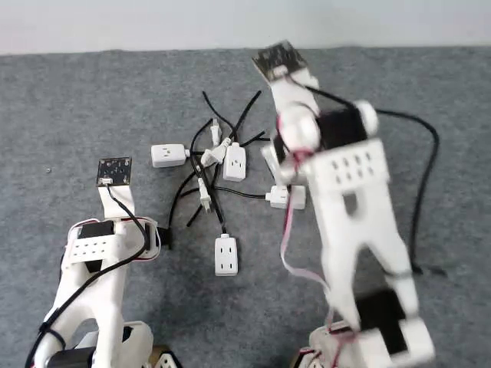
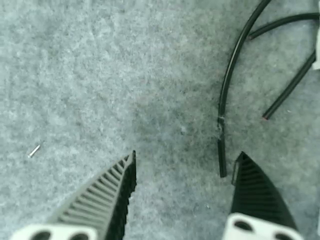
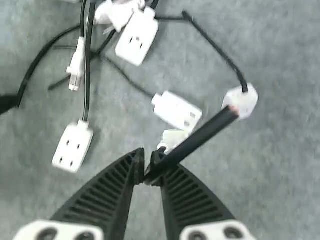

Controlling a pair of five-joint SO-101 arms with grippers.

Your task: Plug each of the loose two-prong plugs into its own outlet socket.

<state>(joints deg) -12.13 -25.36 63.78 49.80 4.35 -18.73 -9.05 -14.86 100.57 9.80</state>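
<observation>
My right gripper (image 3: 148, 157) is shut on the short black cord (image 3: 200, 134) of a white two-prong plug (image 3: 172, 138). The plug hangs at the fingertips, just above a white outlet socket (image 3: 177, 111) on the carpet. Two more sockets (image 3: 136, 42) (image 3: 72, 145) lie farther off, with a loose plug (image 3: 76, 65) between them. From above, several sockets (image 1: 169, 155) (image 1: 235, 162) (image 1: 225, 255) (image 1: 288, 197) ring a tangle of black cords and plugs (image 1: 205, 195). My left gripper (image 2: 182, 175) is open over bare carpet, beside a black cord end (image 2: 221, 150).
The table is covered in grey carpet (image 1: 92, 100). Another small white plug with its cord (image 3: 241, 100) lies near the right gripper. Black cords (image 2: 280, 100) cross the carpet by the left gripper. A tiny metal sliver (image 2: 33, 151) lies on the carpet.
</observation>
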